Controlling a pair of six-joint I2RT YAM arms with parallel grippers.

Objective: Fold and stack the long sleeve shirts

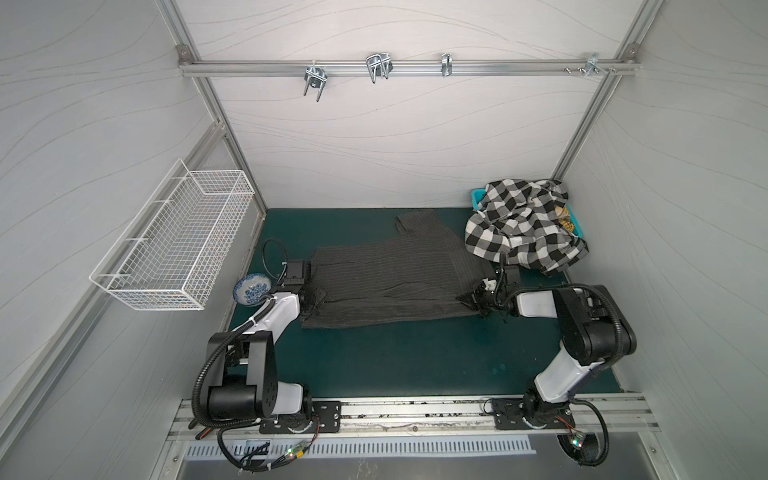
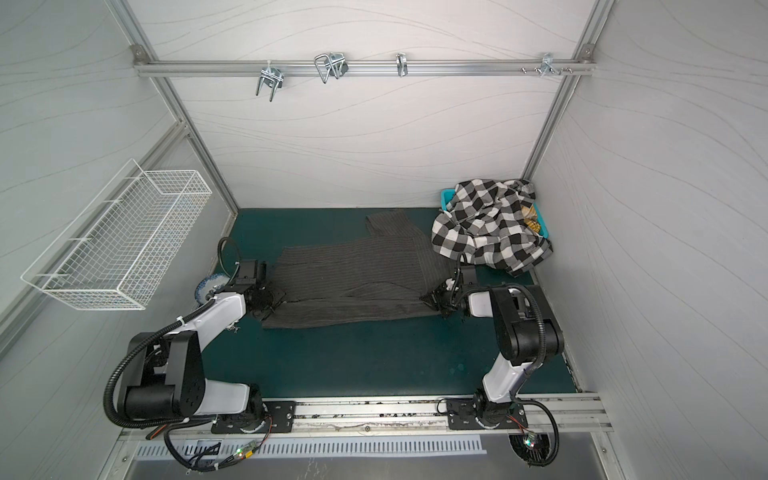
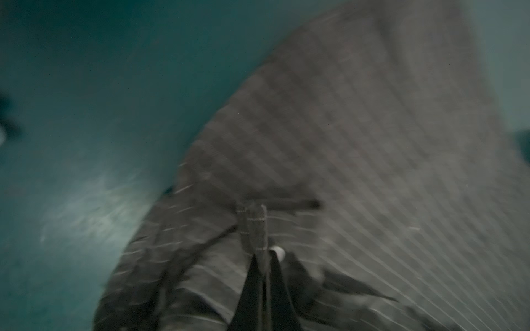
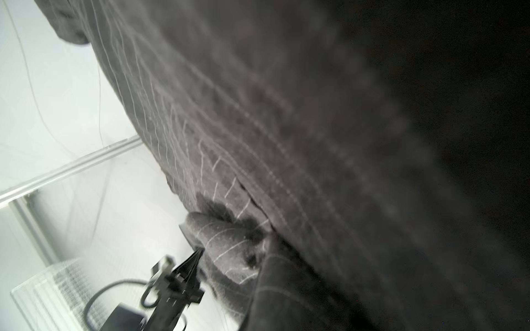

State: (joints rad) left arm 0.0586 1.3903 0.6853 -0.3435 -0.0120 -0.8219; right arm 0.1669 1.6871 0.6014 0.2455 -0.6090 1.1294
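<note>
Both clamped on cloth: left claw (image 1: pixel 312 300) and right claw (image 1: pixel 468 300) pinched opposite ends of pinstriped shirt (image 1: pixel 386 274) spread on bench (image 1: pixel 415 357); checked shirt (image 1: pixel 519 232) heaped over teal basket (image 1: pixel 478 194).

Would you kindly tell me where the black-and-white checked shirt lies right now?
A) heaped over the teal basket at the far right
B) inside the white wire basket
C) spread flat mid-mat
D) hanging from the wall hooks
A: the checked shirt lies crumpled over the teal basket, while the pinstriped shirt is the one spread on the mat.
</note>
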